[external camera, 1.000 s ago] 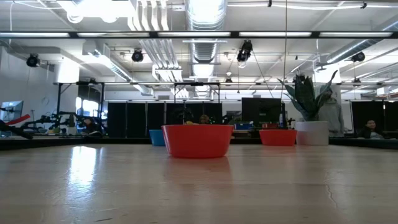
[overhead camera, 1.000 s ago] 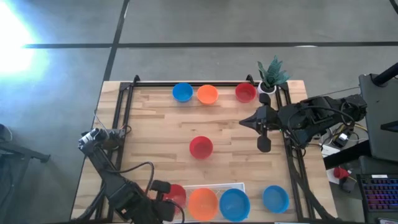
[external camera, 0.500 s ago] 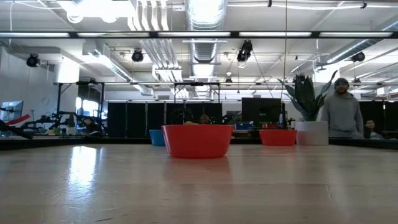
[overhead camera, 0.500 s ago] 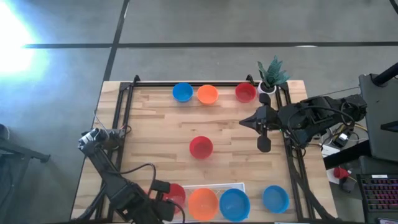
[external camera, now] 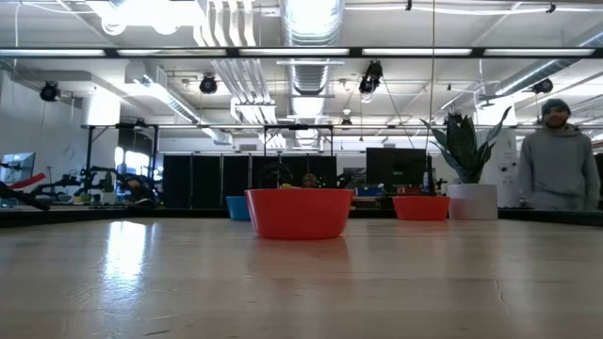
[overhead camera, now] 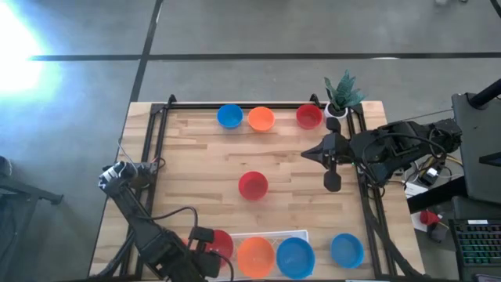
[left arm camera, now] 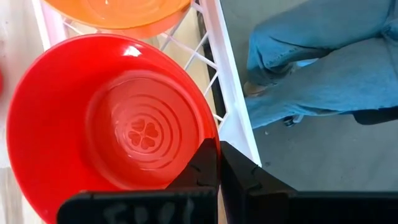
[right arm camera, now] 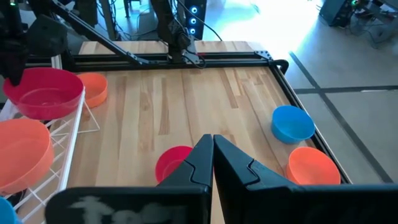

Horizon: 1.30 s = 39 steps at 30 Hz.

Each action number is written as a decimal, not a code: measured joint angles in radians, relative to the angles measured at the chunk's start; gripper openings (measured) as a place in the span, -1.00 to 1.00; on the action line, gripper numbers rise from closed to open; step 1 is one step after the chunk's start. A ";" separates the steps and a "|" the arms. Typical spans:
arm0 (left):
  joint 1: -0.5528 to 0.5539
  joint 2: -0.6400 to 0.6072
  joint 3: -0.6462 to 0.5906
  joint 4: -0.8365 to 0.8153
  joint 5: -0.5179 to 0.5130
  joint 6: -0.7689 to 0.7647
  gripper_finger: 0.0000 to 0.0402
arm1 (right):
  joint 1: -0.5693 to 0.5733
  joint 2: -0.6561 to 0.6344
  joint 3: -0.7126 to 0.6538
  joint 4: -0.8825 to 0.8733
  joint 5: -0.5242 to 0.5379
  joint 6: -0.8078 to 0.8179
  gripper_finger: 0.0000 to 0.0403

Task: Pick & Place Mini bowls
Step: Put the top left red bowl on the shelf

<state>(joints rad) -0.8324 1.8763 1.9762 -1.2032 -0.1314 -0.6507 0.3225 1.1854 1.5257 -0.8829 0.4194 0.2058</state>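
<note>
In the high view we find the mini bowls split into groups. A blue bowl (overhead camera: 229, 117), an orange bowl (overhead camera: 261, 119) and a red bowl (overhead camera: 309, 117) line the table's twelve-o'clock edge, just beside the potted plant (overhead camera: 341, 94). A lone red bowl (overhead camera: 253, 186) sits near the table's centre. At six o'clock the white lattice tray (overhead camera: 301, 234) carries a red, an orange and a blue bowl side by side, and a second blue bowl (overhead camera: 347, 250) rests on the wood just beside it, toward five o'clock.

We judge the tray to be the drop-off, since bowls are gathered there in a row (the far row and the centre bowl look like the ones yet to go).

The left gripper (left arm camera: 217, 165) sits at seven o'clock over the tray's red bowl (left arm camera: 106, 124), its fingers closed on its rim and holding it. The right gripper (right arm camera: 212, 152) hovers at three o'clock, closed and empty, aimed across the table.

The picture's lower edge cuts off the tray's front and much of the left arm. From table height we cannot see the tray at all, and a person (external camera: 559, 155) stands beyond the table.
</note>
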 joint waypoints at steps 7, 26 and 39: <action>0.000 0.000 0.000 0.003 0.002 -0.028 -0.86 | 0.000 0.000 0.000 0.000 0.000 0.001 -0.96; 0.010 -0.043 0.000 -0.063 -0.056 0.069 -0.68 | 0.000 0.000 0.000 0.001 0.000 0.000 -0.96; 0.050 -0.085 -0.007 -0.232 -0.473 0.047 -0.68 | 0.000 0.000 0.000 0.000 0.000 0.000 -0.96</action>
<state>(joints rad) -0.7820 1.7908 1.9696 -1.4350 -0.6042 -0.6037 0.3222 1.1851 1.5257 -0.8829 0.4198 0.2061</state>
